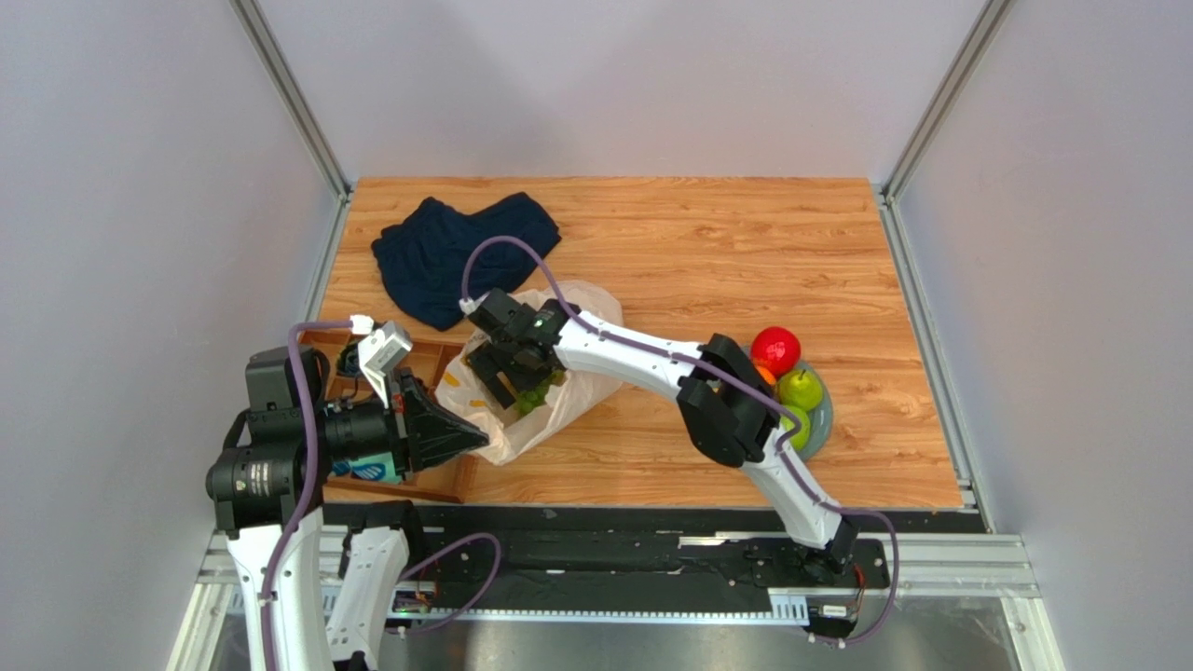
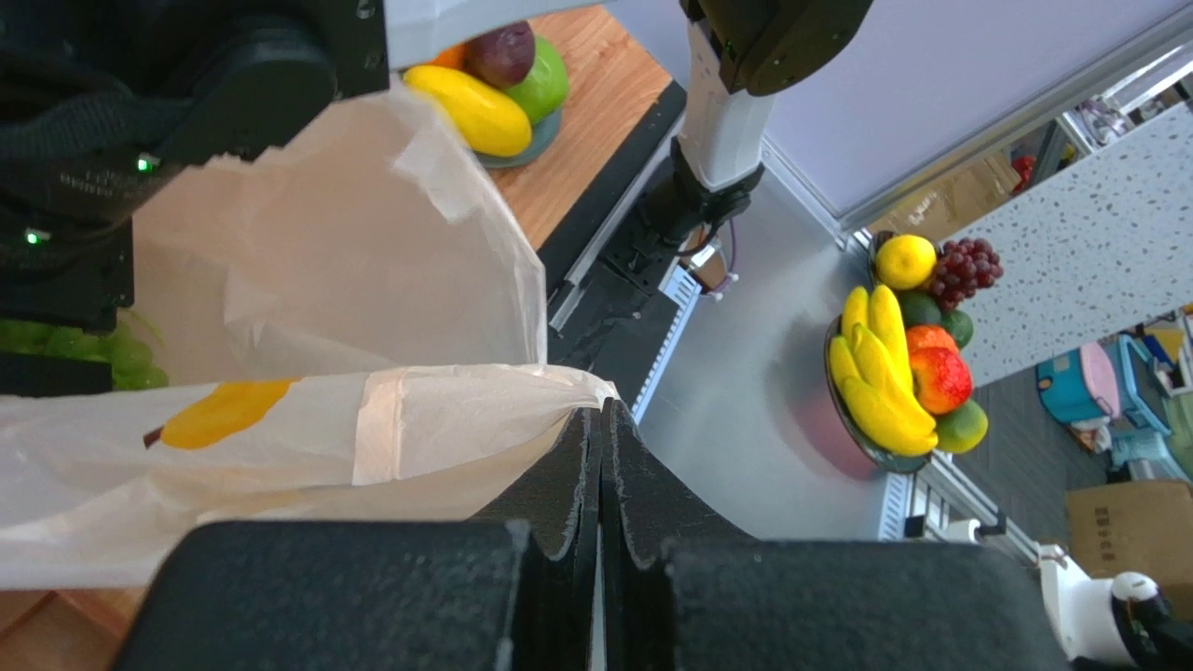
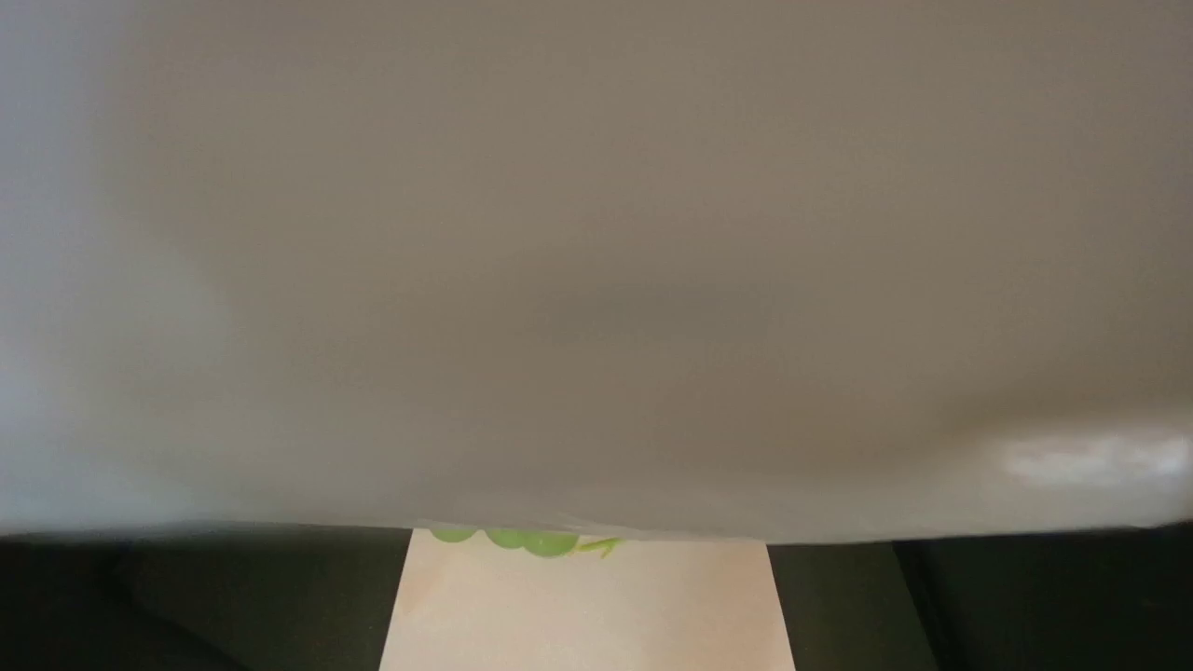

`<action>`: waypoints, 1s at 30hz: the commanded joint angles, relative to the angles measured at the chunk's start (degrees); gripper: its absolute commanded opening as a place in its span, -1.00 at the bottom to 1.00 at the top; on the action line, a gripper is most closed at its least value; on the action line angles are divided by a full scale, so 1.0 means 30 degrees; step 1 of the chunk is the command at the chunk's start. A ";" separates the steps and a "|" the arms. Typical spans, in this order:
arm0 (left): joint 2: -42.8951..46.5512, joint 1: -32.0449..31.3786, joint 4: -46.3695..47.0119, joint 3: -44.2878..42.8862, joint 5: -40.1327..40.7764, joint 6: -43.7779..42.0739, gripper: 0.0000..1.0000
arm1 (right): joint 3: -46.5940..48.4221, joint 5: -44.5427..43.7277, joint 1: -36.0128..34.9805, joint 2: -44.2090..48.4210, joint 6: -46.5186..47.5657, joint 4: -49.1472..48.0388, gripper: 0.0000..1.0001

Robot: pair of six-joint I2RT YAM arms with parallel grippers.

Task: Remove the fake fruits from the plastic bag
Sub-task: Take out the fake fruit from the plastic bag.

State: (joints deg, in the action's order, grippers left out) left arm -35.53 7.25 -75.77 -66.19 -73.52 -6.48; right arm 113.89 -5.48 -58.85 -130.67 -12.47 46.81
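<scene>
1. OK, left gripper [image 2: 600,434]: jaws pressed together on a fold of the plastic bag [image 1: 529,436]. It pinches the rim at the bag's 8 o'clock end in the top view.
2. The bag lies crumpled on the wooden table [image 1: 700,238]. Its long axis runs roughly 7 to 1 o'clock.
3. Print: one yellow-orange printed mark [image 2: 224,413] with a brown tip, at 9 o'clock of the left jaws in the left wrist view. No letters can be made out on it.
4. Right gripper [image 1: 515,380] reaches into the bag from 3 o'clock. Its jaws stand apart as dark shapes in both bottom corners of the right wrist view, with cream film in the gap. Blurred film covers the rest of that view.
5. Grape bunch [image 3: 511,537] sits inside the bag at 12 o'clock of that gap, apart from the fingers and mostly hidden under film.
6. Plate [image 1: 824,414] at 3 o'clock of the bag, well apart, holds a red apple [image 1: 775,345], orange [image 1: 763,372], green apple [image 1: 801,387], banana [image 2: 469,109] and plum [image 2: 500,53].
7. Navy cloth [image 1: 455,252] lies at 11 o'clock of the bag, just beside it.
</scene>
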 commanded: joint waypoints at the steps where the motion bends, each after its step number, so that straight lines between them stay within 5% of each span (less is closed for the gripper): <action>1: 0.0329 0.0134 -0.2285 0.0296 -0.1422 -0.0682 -1.00 | 0.0331 -0.1075 -0.0597 -0.1061 -0.0445 -0.0485 0.69; 5: 0.0505 0.0163 -0.1436 0.0823 -0.1364 -0.0009 -1.00 | -0.0432 -0.1048 -0.0745 -0.1121 0.0579 -0.0893 0.30; 9: 0.0826 0.0163 -0.0209 0.1467 -0.0897 0.0868 -1.00 | -0.0345 0.0677 -0.0541 -0.0098 0.2396 -0.1071 -0.57; 12: 0.1119 0.0163 0.1690 0.2258 -0.0401 0.2066 -1.00 | -0.0286 0.2663 -0.0131 0.1541 0.3596 -0.0750 -0.86; 25: -0.0139 0.0134 0.9342 0.2465 0.2236 0.5469 -1.00 | -0.1399 0.8357 0.0747 0.8076 0.8402 0.3497 -1.00; 30: -0.0986 0.0134 1.5430 0.3165 0.3909 0.9360 -1.00 | -0.0933 1.1742 0.1918 0.9454 0.9251 0.4551 -0.99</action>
State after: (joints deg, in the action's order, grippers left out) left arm -36.56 7.49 -47.86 -57.08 -65.87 11.44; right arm 110.45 19.00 -56.23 -105.62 10.68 56.18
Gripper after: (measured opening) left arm 0.007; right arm 0.057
